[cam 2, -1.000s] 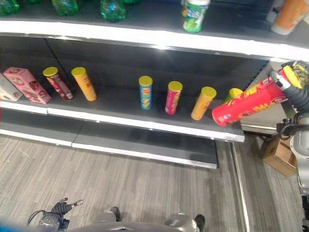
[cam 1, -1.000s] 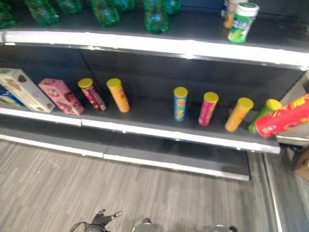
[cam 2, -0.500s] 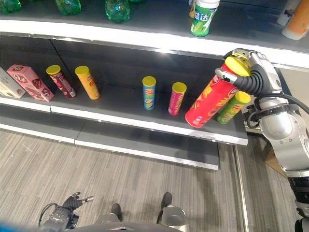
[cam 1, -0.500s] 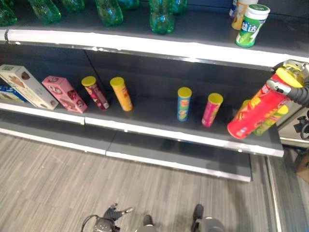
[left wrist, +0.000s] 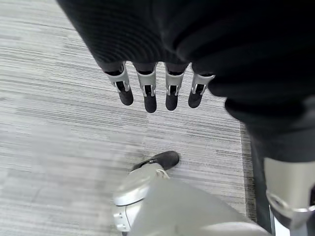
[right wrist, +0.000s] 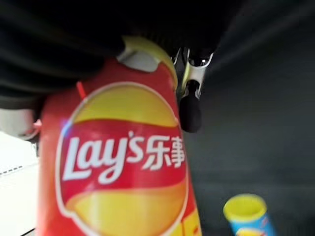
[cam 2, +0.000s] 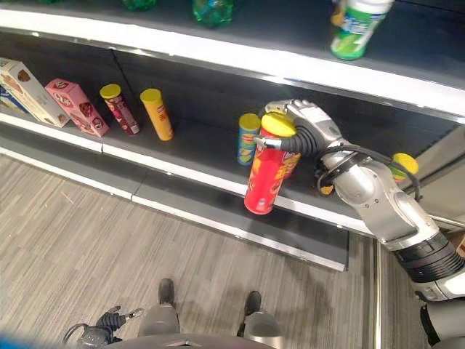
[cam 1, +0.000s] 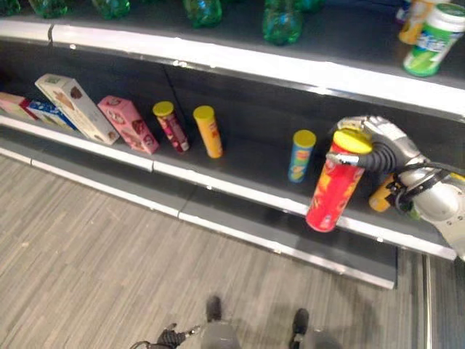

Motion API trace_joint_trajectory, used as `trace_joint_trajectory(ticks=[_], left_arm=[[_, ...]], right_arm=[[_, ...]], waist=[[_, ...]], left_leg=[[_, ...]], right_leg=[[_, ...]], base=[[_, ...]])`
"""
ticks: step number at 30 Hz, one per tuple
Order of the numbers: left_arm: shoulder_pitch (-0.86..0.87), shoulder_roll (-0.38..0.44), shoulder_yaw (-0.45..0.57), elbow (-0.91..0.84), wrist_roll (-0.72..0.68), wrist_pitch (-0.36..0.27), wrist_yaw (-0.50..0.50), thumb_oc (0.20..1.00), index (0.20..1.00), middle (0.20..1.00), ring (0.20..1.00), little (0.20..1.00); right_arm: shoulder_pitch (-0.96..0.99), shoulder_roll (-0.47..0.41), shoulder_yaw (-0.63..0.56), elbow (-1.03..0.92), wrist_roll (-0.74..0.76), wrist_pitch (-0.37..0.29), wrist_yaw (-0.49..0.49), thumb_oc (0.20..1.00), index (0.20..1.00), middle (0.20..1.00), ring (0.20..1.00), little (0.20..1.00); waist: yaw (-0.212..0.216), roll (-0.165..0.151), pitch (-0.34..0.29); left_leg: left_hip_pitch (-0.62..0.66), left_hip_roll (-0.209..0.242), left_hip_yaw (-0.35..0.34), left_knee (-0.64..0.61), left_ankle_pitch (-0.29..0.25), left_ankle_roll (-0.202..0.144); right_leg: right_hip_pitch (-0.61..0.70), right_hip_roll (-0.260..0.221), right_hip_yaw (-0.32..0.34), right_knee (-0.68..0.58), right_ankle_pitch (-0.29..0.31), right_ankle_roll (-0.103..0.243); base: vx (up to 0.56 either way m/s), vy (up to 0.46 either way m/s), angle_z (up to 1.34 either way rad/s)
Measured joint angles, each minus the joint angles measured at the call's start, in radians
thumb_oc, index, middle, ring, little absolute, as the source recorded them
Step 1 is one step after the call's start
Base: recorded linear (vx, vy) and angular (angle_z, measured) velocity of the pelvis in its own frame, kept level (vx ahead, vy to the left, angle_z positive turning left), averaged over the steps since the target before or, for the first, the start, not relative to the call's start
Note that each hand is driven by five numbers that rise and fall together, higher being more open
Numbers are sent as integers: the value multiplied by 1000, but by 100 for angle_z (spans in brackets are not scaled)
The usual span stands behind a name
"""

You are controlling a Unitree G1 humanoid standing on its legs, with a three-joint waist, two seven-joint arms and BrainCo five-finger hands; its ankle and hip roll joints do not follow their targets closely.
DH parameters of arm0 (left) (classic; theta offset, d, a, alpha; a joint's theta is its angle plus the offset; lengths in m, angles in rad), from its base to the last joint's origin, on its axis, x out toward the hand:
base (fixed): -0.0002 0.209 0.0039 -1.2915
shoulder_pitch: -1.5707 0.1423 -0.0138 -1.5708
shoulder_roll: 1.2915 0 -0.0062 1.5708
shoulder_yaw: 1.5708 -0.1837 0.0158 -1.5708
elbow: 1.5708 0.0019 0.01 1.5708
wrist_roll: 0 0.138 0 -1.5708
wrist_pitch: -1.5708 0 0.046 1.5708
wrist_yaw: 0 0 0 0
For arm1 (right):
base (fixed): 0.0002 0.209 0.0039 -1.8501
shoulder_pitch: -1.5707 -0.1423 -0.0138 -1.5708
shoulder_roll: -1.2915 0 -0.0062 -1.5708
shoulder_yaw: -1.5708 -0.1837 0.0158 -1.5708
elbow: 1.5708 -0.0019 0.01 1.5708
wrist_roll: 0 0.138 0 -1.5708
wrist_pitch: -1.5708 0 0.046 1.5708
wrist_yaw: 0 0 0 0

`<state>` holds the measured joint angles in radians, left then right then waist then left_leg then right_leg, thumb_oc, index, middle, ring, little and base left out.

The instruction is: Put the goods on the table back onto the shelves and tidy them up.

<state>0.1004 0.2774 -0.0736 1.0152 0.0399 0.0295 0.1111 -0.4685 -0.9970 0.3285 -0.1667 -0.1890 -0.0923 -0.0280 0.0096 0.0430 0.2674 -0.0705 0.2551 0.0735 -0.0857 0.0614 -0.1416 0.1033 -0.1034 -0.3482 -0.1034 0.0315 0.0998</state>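
left wrist view shows left robot hand (left wrist: 157, 91) hanging open.

Silver-grey arm, dark ribbed wrist cover, silver fingers (left wrist: 147, 87) with dark tips

A bare stretch of the middle shelf (cam 1: 247, 163) is seen between the yellow can (cam 1: 208, 131) and the blue can (cam 1: 301, 155). Further right, the blue can stands just left of the held red can (cam 2: 291, 164), and an orange can (cam 1: 381, 198) is partly hidden behind the arm.
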Motion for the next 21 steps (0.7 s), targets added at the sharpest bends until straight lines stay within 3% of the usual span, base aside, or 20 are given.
trace_joint_trajectory(ticks=[1,4,6,10,17,21], left_arm=[[5,2,-1,1,0,-3,1,1000,1000,1000,1000,1000],[5,33,0,-25,0,-6,6,1000,1000,1000,1000,1000],[0,59,0,-38,0,-12,18,1000,1000,1000,1000,1000],[-28,102,0,-42,-1,-20,45,1000,1000,1000,1000,1000],[-25,74,-12,-69,-29,-27,47,1000,1000,1000,1000,1000],[-21,65,-22,-103,-38,-30,51,1000,1000,1000,1000,1000]], right_arm=[[-12,21,15,22,-17,3,-1,200,200,200,200,200],[-60,59,101,57,-91,23,5,200,200,200,200,200],[-124,120,139,90,-116,29,2,200,200,200,200,200],[-197,127,171,153,-137,47,-15,200,200,200,200,200],[-240,127,170,199,-167,73,-40,200,200,200,200,200],[-272,126,172,288,-215,85,-63,200,200,200,200,200]], waist=[[6,10,0],[18,-31,-16],[40,-37,-13],[89,-45,-4],[97,-46,45],[103,-22,78]], left_leg=[[3,-16,-7,3,56,-10],[5,-155,44,5,47,45],[1,-201,82,-1,49,75],[-23,-218,84,-2,42,86],[-53,-197,80,0,46,80],[-93,-187,71,1,68,70]], right_leg=[[4,-17,12,0,7,17],[-17,-149,53,8,20,29],[-51,-201,60,19,53,33],[-74,-213,55,6,91,74],[-97,-192,45,6,64,109],[-123,-176,27,6,53,116]], base=[[169,261,-31],[117,246,-13],[21,179,-24],[3,88,-3],[-3,13,-2],[-4,-3,8]])
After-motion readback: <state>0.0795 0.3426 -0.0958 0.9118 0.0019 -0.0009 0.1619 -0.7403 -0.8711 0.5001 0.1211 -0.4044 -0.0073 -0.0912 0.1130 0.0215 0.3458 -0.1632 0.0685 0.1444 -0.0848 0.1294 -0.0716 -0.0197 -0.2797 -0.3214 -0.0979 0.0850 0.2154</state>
